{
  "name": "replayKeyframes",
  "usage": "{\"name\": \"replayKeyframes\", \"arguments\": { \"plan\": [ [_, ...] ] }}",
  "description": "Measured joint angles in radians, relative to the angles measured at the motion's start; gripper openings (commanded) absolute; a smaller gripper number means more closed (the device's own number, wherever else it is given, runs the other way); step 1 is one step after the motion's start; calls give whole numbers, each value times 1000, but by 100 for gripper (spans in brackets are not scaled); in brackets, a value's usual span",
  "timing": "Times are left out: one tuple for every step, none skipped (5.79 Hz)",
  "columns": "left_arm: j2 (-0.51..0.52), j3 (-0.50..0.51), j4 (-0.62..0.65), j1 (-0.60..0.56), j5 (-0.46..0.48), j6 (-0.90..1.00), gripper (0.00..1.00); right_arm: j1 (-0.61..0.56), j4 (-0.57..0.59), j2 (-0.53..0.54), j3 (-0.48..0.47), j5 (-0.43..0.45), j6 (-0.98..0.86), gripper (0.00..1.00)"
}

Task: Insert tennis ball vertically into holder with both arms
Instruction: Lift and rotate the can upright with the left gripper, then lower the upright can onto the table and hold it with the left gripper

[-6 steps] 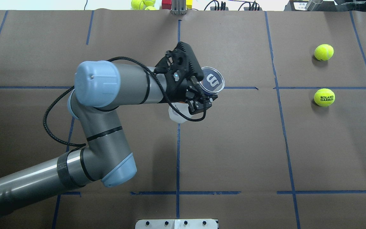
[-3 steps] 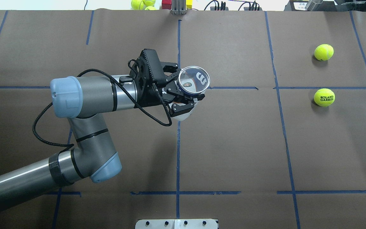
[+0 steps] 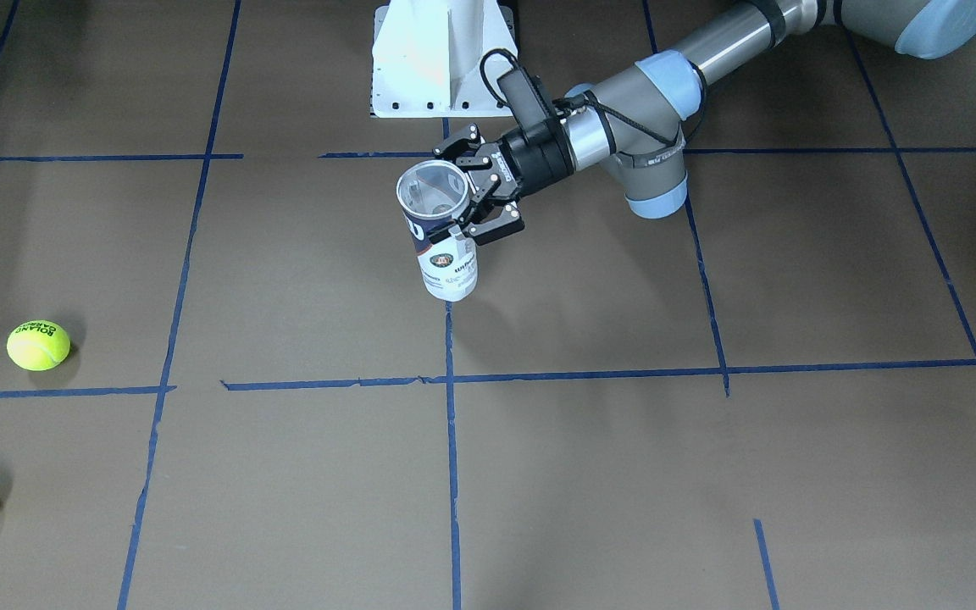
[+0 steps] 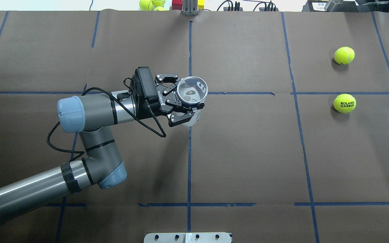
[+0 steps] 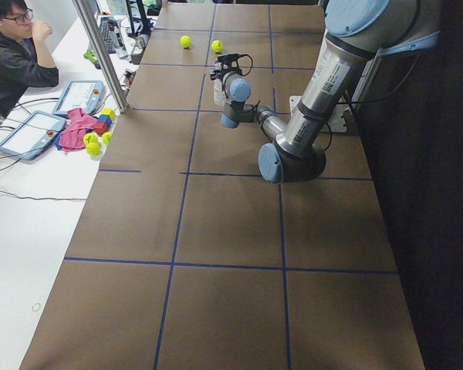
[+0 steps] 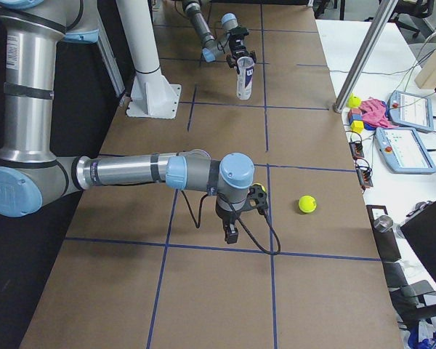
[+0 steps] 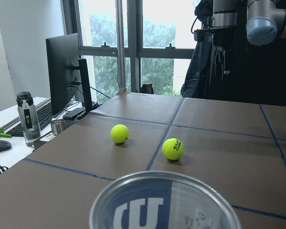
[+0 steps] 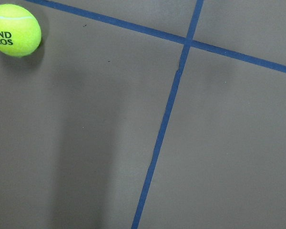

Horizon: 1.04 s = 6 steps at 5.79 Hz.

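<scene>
The holder [image 4: 192, 90] is a clear can with a navy and white Wilson label. It is held upright in the air with its open mouth up above the table's middle [image 3: 447, 263]. My left gripper [image 4: 183, 98] is shut on it just below the rim, and the rim fills the bottom of the left wrist view [image 7: 164, 200]. Two tennis balls lie at the right: a "Roland Garros" one [image 4: 344, 103] and a plain one [image 4: 344, 55]. My right gripper [image 6: 236, 222] shows in the exterior right view and the left wrist view. It points down near the Roland Garros ball [image 8: 13, 31], and it is open.
The white pedestal base [image 3: 441, 59] stands at the robot's edge behind the holder. More balls and coloured blocks [image 4: 154, 4] lie beyond the far edge. An operator [image 5: 15, 54] sits at a side desk with tablets.
My left arm has drawn the holder leftward and back, and has turned it from tilted to upright. Its open mouth now faces up. The balls have not moved.
</scene>
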<state>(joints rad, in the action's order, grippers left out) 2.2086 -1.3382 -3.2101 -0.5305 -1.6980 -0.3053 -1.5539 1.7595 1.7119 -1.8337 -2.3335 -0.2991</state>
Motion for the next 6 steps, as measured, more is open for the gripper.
{"name": "replayKeyframes", "arguments": {
  "plan": [
    [-1, 38, -48, 7, 13, 0, 63, 0, 0, 0, -1, -4, 0, 100],
    [-1, 57, -74, 16, 18, 0, 63, 0, 0, 0, -2, -5, 0, 100],
    [-1, 84, -106, 32, 38, 1, 64, 0, 0, 0, -2, -6, 0, 100],
    [0, 122, -157, 52, 77, 1, 67, 0, 0, 0, -2, -6, 0, 100],
    [2, 147, -193, 63, 107, 0, 71, 0, 0, 0, -1, -6, 0, 100],
    [4, 154, -205, 66, 120, -1, 75, 0, 0, 0, -1, -7, 0, 100]
  ]
}}
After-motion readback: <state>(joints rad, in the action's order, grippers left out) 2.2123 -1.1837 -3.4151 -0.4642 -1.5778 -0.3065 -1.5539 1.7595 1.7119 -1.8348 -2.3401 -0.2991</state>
